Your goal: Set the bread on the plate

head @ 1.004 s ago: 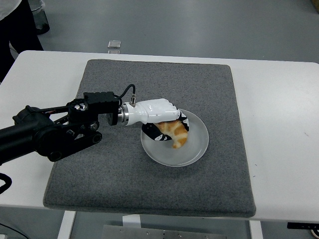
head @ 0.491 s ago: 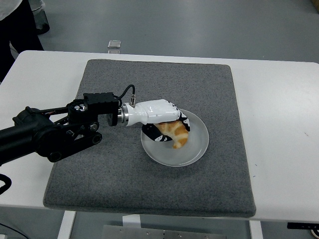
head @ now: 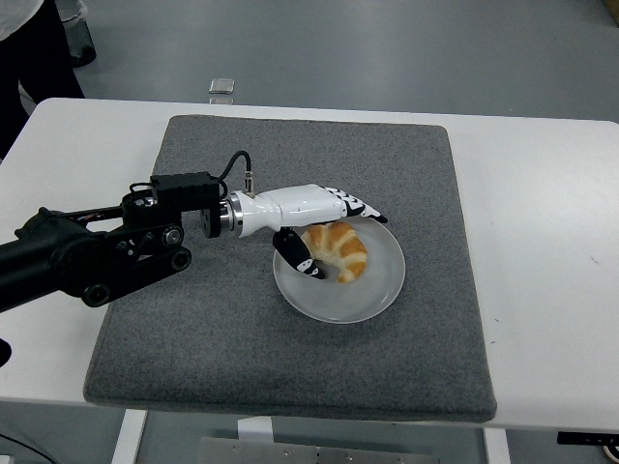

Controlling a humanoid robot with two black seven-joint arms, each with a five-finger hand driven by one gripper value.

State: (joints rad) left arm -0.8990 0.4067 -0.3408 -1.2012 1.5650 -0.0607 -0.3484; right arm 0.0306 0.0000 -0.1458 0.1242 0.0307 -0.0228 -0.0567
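Golden-brown bread lies on the clear plate, which sits on the grey mat slightly right of its centre. Head view — placement appears done; only clearing the hand seems left, judging by contact.

White left hand reaches in from the desk's left edge, fingers spread and gripping nothing — upper fingers extend over the bread's far side, thumb low at its left, close or touching. Right arm is not seen.
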